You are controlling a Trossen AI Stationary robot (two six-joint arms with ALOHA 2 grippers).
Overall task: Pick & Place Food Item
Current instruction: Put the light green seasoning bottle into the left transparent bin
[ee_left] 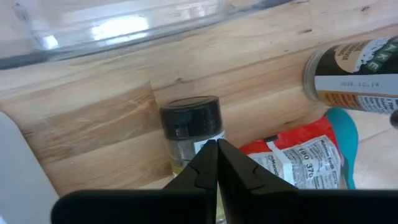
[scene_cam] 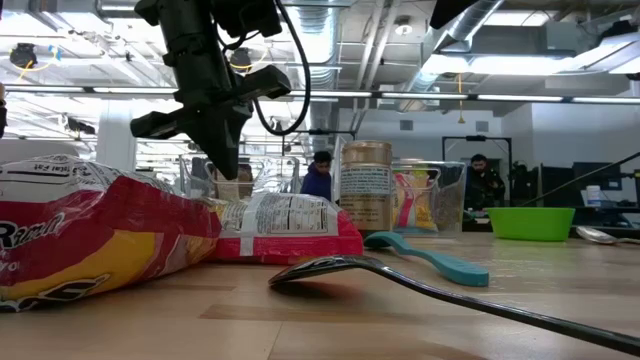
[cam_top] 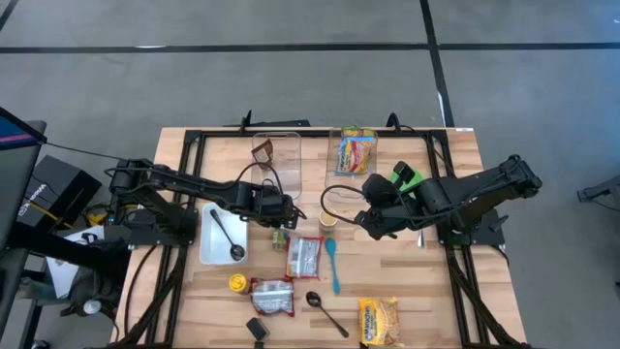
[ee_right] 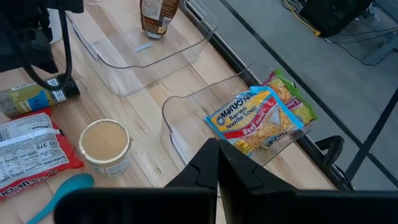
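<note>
Left end effector [cam_top: 282,209] hangs over the surface's middle, fingers [ee_left: 208,163] pressed together w/ nothing between them — a black-capped spice jar [ee_left: 188,127] lies on its side just beyond the tips, next to the red food packet [cam_top: 303,256]. Right end effector [cam_top: 366,219] waits near the capped cup [cam_top: 328,221], fingers also pressed together.

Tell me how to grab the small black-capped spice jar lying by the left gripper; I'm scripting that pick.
Grip the spice jar across its round body below the black cap, coming straight down. It lies on its side on the wood, so its long sides are open; the left gripper is shut above it.
</note>
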